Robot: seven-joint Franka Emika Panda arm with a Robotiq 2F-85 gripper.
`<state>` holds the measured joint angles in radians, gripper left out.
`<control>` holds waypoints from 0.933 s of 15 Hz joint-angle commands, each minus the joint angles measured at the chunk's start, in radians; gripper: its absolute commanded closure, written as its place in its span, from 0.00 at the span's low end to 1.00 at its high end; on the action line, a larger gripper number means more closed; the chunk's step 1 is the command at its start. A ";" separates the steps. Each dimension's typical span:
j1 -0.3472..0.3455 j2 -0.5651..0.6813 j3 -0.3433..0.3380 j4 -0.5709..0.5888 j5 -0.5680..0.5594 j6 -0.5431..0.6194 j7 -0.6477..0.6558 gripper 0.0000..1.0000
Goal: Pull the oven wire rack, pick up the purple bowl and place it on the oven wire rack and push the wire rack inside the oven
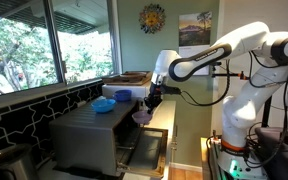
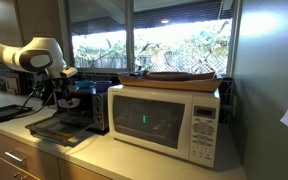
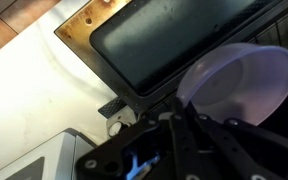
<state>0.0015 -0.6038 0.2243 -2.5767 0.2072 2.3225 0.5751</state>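
The light purple bowl fills the right of the wrist view, and my gripper is shut on its near rim. In an exterior view the purple bowl hangs under the gripper, in front of the grey oven and above its dropped door. The door's dark glass lies below the bowl in the wrist view. From the other side, the oven with its open door sits under my arm. I cannot make out the oven wire rack clearly.
A blue bowl rests on top of the oven. A white microwave stands beside the oven with a flat tray on it. Windows run behind the counter. A wooden tray sits behind the oven.
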 commanded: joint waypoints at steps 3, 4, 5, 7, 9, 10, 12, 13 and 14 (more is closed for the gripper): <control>-0.035 0.044 0.060 -0.007 -0.043 0.107 0.130 0.99; -0.038 0.053 0.068 -0.005 -0.055 0.120 0.146 0.99; -0.036 0.063 0.072 -0.007 -0.061 0.137 0.156 0.99; -0.034 0.082 0.078 -0.007 -0.075 0.157 0.178 0.99; -0.035 0.103 0.084 -0.005 -0.085 0.176 0.199 0.99; -0.033 0.110 0.085 -0.003 -0.087 0.183 0.208 0.99; -0.033 0.123 0.086 -0.002 -0.097 0.201 0.224 0.99; -0.032 0.129 0.084 -0.001 -0.098 0.207 0.231 0.99; -0.031 0.133 0.083 -0.001 -0.102 0.213 0.237 0.99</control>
<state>-0.0254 -0.4911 0.3011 -2.5776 0.1389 2.5038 0.7647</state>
